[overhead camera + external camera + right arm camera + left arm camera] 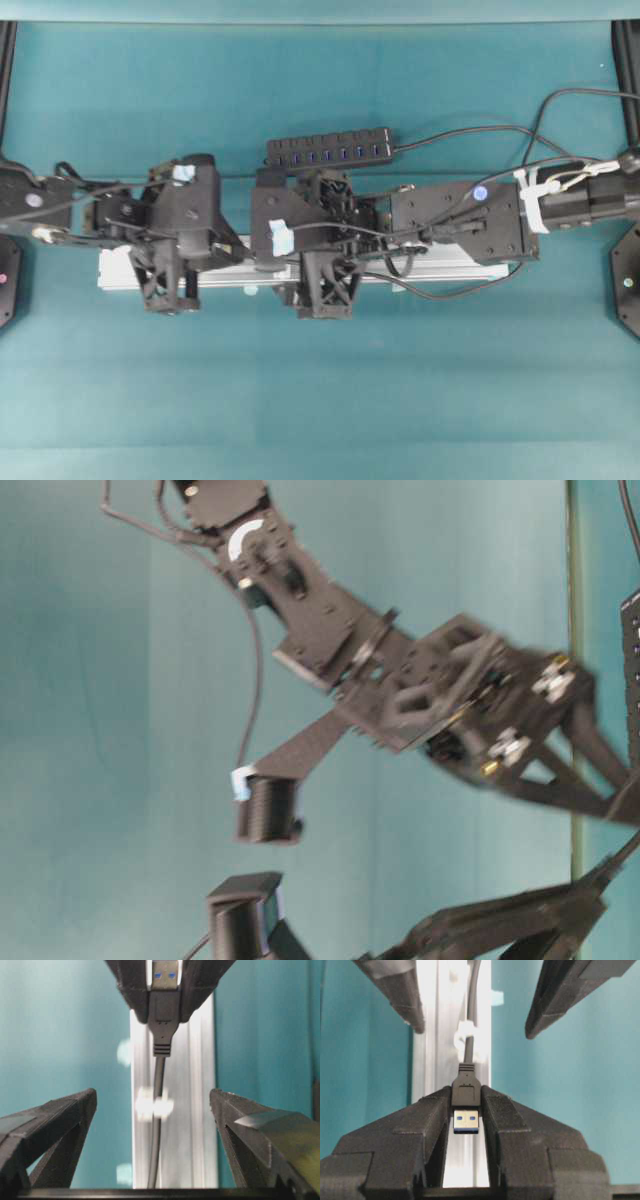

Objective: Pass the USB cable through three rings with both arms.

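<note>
A teal tabletop (320, 400) fills the scene, with a long silver rail (460, 268) lying across its middle and a black hub strip (328, 151) with blue sockets nearer the far edge. Both arms meet over the rail. The left gripper (466, 1110) has its jaws drawn in narrow on the black plug (465, 1092) of the USB cable (471, 1010): the plug sits squarely between the two fingertips, its metal tip with the blue insert pointing back toward the wrist and its cord running forward along the rail. Just beyond the plug the cord passes through a small white ring (466, 1035) clipped on the rail; a pale piece of tape shows farther on at the rail's edge. The right gripper (152, 1105) stands with its jaws wide apart, one on each side of the rail, touching neither cord nor ring.
</note>
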You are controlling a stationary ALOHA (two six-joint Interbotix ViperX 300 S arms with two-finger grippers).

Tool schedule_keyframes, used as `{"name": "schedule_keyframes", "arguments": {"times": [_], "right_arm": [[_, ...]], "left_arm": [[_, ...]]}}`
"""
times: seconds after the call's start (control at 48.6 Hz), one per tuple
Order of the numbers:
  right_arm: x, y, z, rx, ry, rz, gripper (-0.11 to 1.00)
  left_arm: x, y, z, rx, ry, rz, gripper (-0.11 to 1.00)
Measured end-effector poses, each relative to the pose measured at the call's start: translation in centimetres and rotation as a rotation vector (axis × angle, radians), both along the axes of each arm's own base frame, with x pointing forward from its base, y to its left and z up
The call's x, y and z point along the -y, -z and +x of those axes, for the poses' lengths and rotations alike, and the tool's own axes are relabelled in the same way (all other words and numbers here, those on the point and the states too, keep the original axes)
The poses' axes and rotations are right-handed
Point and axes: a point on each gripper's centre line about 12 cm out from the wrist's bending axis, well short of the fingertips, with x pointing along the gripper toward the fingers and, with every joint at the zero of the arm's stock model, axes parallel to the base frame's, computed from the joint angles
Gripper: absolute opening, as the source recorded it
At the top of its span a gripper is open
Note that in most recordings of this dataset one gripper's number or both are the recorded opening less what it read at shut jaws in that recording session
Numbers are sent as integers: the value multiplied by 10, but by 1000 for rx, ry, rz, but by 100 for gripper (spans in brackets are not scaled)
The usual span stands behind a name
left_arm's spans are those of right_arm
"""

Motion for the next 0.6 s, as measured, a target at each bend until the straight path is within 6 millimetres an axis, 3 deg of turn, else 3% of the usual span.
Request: {"name": "schedule_keyframes", "arguments": {"times": [0.165,0.37,0.452,0.596], "right_arm": [[1,-10,10,35,1,0,79],[5,3,22,47,6,-2,73],[7,6,23,47,8,-1,63],[7,7,23,49,7,-2,32]], "left_arm": [[0,-3,-2,0,-2,-1,22],[0,-5,-1,18,-2,0,22],[0,-5,-1,18,-2,0,22],[0,-4,-1,17,-1,1,22]]}}
